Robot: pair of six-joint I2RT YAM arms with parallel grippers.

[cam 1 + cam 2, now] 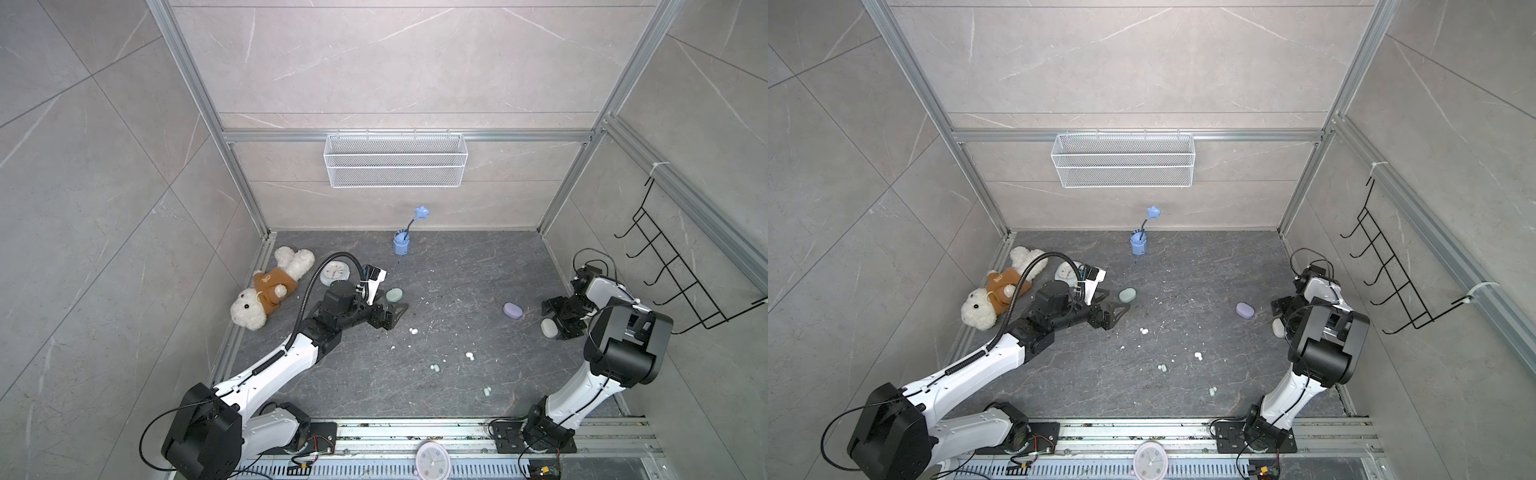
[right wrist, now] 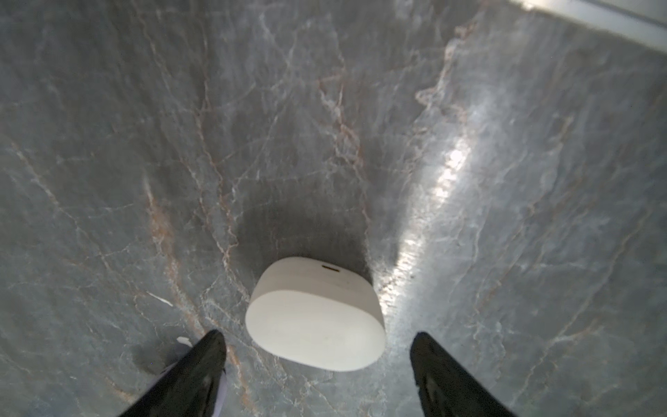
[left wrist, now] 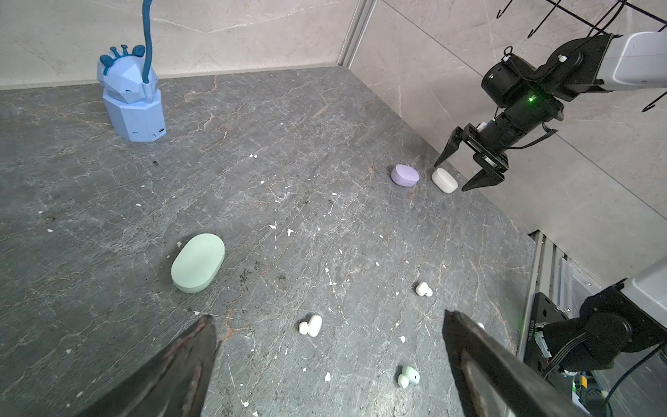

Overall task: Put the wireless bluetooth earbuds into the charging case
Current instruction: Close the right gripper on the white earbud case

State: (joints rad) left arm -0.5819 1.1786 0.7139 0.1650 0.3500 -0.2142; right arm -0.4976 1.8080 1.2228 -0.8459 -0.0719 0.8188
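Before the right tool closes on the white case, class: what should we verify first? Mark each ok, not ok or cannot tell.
1. Right tool open, astride white case: ok.
2. White case lid open: not ok, looks shut.
3. Lavender case clear of right tool: cannot tell.
4. Left tool open and empty: ok.
5. White earbuds loose on the table: ok.

Top views high, steeply down — wrist cameras low, oblique, the white case (image 2: 314,317) probably common to both.
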